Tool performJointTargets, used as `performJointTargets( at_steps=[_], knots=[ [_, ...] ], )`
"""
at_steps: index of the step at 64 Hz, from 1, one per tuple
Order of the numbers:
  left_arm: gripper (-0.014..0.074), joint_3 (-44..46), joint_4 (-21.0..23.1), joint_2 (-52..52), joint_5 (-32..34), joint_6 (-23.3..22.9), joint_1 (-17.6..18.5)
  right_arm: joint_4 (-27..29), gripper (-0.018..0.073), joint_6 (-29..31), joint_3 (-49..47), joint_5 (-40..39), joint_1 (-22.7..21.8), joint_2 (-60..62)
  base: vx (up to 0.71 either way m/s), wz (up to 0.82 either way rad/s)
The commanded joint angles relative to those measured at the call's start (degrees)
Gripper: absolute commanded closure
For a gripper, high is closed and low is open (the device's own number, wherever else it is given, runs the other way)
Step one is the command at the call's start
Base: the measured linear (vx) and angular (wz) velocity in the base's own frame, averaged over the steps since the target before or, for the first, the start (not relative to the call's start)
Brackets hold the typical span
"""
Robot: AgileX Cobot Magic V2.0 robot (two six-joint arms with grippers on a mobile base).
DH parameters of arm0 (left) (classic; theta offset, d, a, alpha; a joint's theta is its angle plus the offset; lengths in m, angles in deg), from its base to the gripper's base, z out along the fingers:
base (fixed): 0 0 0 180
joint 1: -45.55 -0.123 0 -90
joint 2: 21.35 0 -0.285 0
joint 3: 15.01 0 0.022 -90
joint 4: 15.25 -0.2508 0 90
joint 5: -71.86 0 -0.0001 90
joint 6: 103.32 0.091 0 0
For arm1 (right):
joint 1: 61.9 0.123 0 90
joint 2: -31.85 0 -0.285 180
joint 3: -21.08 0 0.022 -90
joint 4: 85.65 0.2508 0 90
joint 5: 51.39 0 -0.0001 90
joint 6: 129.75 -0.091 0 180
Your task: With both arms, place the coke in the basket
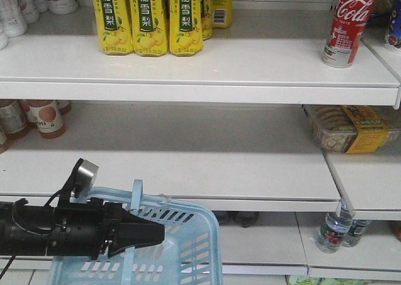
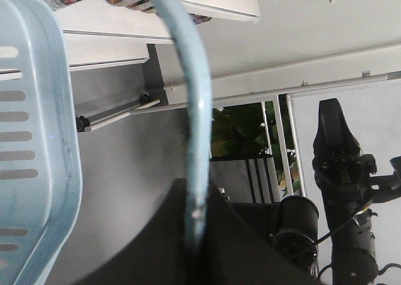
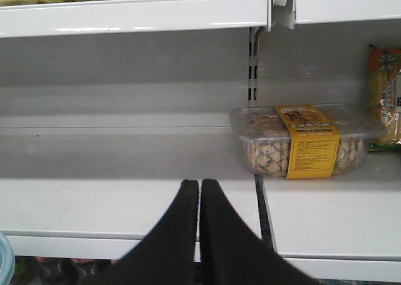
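Observation:
The coke [image 1: 348,25], a tall red can with white script, stands upright at the right end of the top shelf. The light blue basket [image 1: 188,247] hangs at the lower left, in front of the lower shelves. My left gripper [image 1: 156,232] is shut on the basket's thin handle [image 1: 135,197]. In the left wrist view the handle [image 2: 194,122] runs up from between the closed fingers of that gripper [image 2: 197,200], with the basket wall [image 2: 37,141] to the left. My right gripper [image 3: 199,183] is shut with nothing in it, facing the middle shelf, well below the coke.
Yellow drink cartons [image 1: 150,19] line the top shelf at the left. A clear box of biscuits [image 3: 301,141] with a yellow band lies on the middle shelf at the right. Small bottles [image 1: 37,116] sit at that shelf's left end. Water bottles [image 1: 335,228] stand on the bottom shelf.

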Motion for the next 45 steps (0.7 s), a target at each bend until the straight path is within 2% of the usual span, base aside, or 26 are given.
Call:
performJointTargets(
  at_steps=[1,45],
  knots=[
    [0.0603,1.1,5.6,1.9,-4.5,0.3,0.4,-0.5,0.0568,0.3,0.6,-4.4,0.0,1.0,0.03,-0.01],
    [0.0603,1.1,5.6,1.9,-4.5,0.3,0.4,-0.5,0.0568,0.3,0.6,-4.4,0.0,1.0,0.03,-0.02]
  ],
)
